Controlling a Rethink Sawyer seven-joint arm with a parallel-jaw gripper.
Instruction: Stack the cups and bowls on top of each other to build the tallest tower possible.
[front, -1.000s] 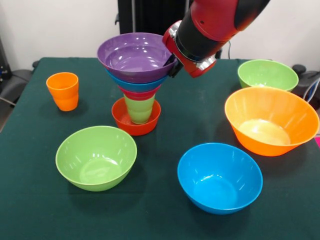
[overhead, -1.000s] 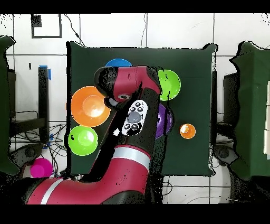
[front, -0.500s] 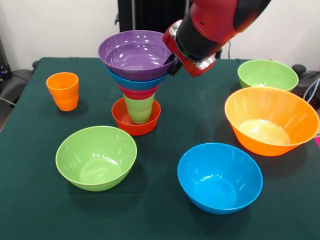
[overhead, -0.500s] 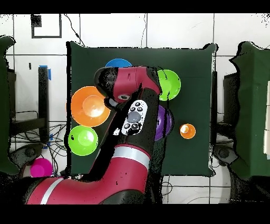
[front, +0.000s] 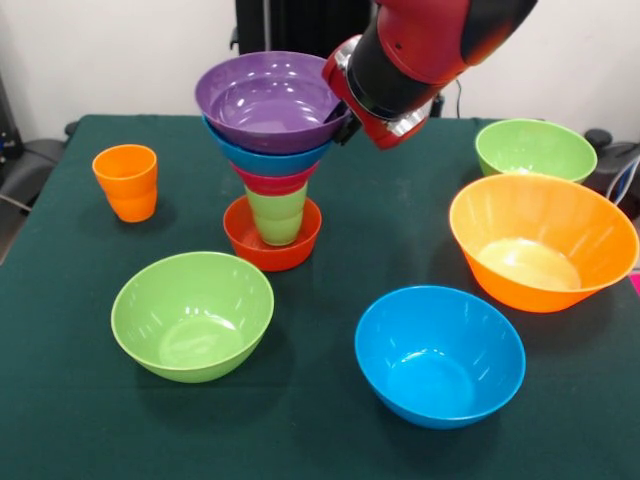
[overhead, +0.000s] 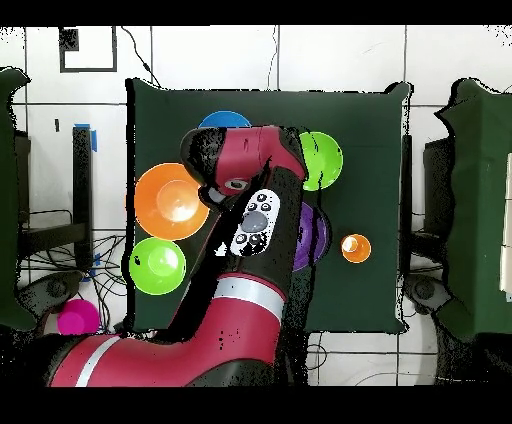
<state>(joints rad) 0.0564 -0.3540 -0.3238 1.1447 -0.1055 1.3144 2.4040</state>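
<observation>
tower (front: 272, 150): purple bowl on top, widening upward | tool (front: 343, 125): grip unclear

The table (front: 330, 230) (green-clothed) carries loose bowls (front: 192, 315), an orange cup (front: 126, 181), the tower (front: 272, 150).

— Behind the table? A plain white wall (front: 120, 50), with a dark upright panel (front: 300, 25) against it at the middle.

— And underfoot? Pale floor tiles (overhead: 340, 60) with dark joints, seen from overhead; a square outline in black tape (overhead: 88, 50) near one corner, a strip of blue tape (overhead: 94, 137) at the side.

— The table? Covered in dark green cloth (front: 330, 440). Black cables (overhead: 60, 270) trailing across the floor beside it. More dark green surfaces (overhead: 485, 200) to either side.
</observation>
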